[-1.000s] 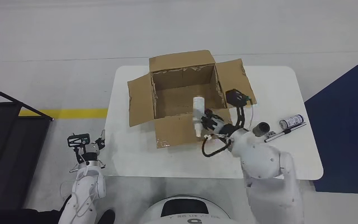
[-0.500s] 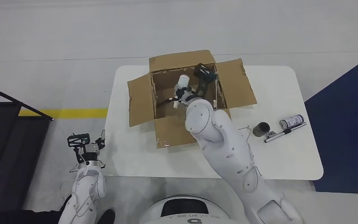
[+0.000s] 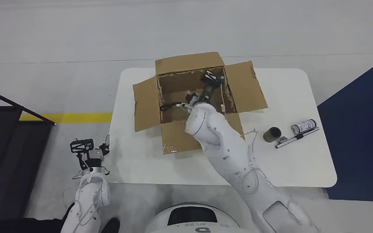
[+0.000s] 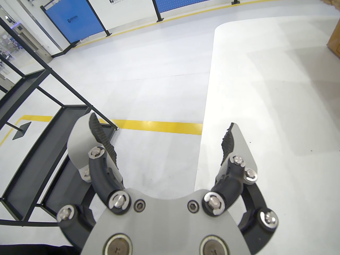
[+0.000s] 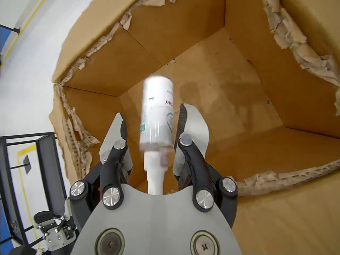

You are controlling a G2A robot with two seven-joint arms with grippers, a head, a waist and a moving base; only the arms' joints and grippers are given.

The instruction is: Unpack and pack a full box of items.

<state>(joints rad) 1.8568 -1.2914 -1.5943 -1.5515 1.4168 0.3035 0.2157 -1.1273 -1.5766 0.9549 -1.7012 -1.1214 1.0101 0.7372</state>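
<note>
An open cardboard box (image 3: pixel 185 62) with its flaps spread stands at the back middle of the white table (image 3: pixel 140 157). My right gripper (image 3: pixel 192 99) is down inside the box. In the right wrist view a white bottle (image 5: pixel 157 112) lies lengthwise between the fingers of this gripper (image 5: pixel 152 112), cap end toward the palm, over the bare box floor (image 5: pixel 239 80). The jaws stand apart, with a gap on one side of the bottle, so it looks loose. My left gripper (image 3: pixel 90 145) (image 4: pixel 162 123) hangs open and empty beside the table's left edge, over the floor.
To the right of the box lie a dark cylinder (image 3: pixel 270 134), a small white and dark can (image 3: pixel 303 126) and a thin pen-like stick (image 3: pixel 297 138). A black metal rack (image 3: pixel 17 134) stands on the floor to the left.
The right arm carried the white bottle from in front of the box up and over into it, then lowered it. Its fingers now stand apart around the bottle. The left arm kept still.
</note>
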